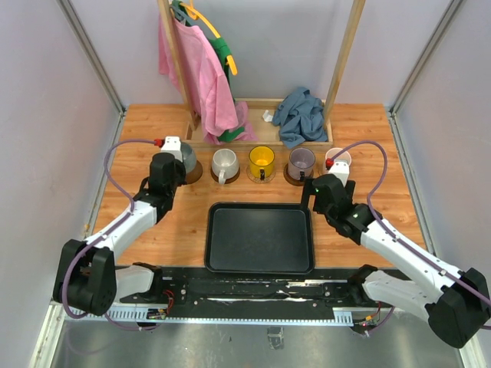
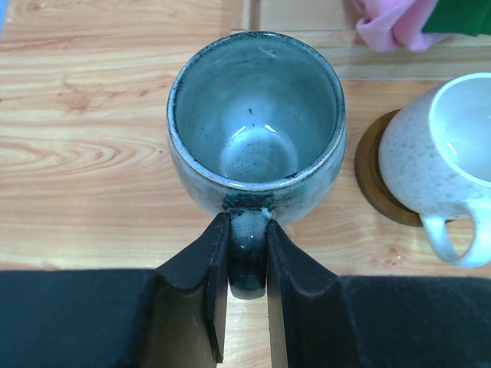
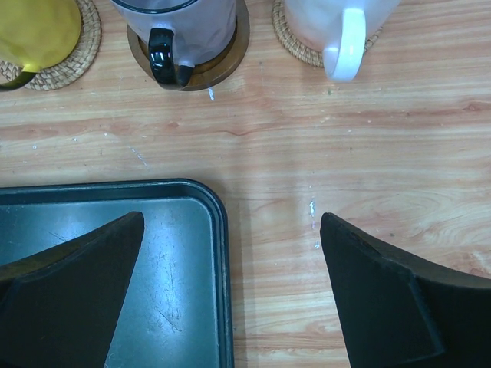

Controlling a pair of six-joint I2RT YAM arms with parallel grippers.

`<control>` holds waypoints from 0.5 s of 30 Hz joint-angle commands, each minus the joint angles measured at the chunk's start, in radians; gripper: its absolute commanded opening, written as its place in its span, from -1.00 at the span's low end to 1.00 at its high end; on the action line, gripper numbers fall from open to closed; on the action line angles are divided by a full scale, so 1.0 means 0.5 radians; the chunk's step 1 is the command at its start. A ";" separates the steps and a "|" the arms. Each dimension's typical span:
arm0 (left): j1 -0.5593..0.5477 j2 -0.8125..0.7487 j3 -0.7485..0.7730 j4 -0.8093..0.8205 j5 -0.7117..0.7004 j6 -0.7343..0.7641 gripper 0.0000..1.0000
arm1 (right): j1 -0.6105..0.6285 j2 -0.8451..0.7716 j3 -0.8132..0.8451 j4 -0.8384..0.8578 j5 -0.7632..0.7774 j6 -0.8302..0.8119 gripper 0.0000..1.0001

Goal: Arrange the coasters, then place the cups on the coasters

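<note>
Five cups stand in a row along the back. My left gripper [image 1: 176, 163] is shut on the handle of the grey cup [image 2: 255, 123], with its fingers [image 2: 207, 268] pressed on both sides. A dark coaster [image 1: 193, 175] shows under that cup in the top view. To the right are the off-white cup [image 2: 437, 161] on a dark brown coaster [image 2: 372, 180], the yellow cup [image 3: 34, 31] on a woven coaster [image 3: 73, 57], the lilac cup [image 3: 180, 19] on a brown coaster [image 3: 226, 57], and the pale pink cup [image 3: 337, 23] on a woven coaster [image 3: 295, 46]. My right gripper [image 3: 230, 276] hangs open and holds nothing.
A black rectangular tray [image 1: 261, 205] lies in the middle near the arms; my right gripper hovers over its far right corner [image 3: 222, 230]. Behind the cups stands a wooden rack [image 1: 261, 138] with a pink garment [image 1: 203, 77] and a blue cloth [image 1: 301, 115].
</note>
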 commanded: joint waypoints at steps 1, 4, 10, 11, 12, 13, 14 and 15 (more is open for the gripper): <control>0.013 -0.016 0.021 0.377 0.136 0.106 -0.99 | -0.034 0.022 0.004 0.011 -0.043 0.005 1.00; 0.020 0.040 0.052 0.378 0.170 0.129 -0.99 | -0.033 0.016 0.011 0.008 -0.048 0.009 1.00; 0.072 0.138 0.118 0.362 0.229 0.138 -0.99 | -0.034 0.002 0.019 -0.016 -0.045 0.003 1.00; 0.078 0.141 0.119 0.362 0.241 0.133 -0.99 | -0.034 0.000 0.023 -0.024 -0.044 0.003 1.00; 0.083 0.141 0.116 0.362 0.250 0.130 -0.99 | -0.034 -0.002 0.020 -0.025 -0.044 0.003 1.00; 0.086 0.141 0.113 0.361 0.257 0.128 -0.99 | -0.034 -0.002 0.021 -0.026 -0.042 0.002 1.00; 0.089 0.141 0.103 0.364 0.262 0.124 -0.99 | -0.033 0.003 0.024 -0.025 -0.041 0.006 1.00; 0.091 0.141 0.095 0.367 0.261 0.126 -0.99 | -0.032 0.006 0.023 -0.026 -0.045 0.006 1.00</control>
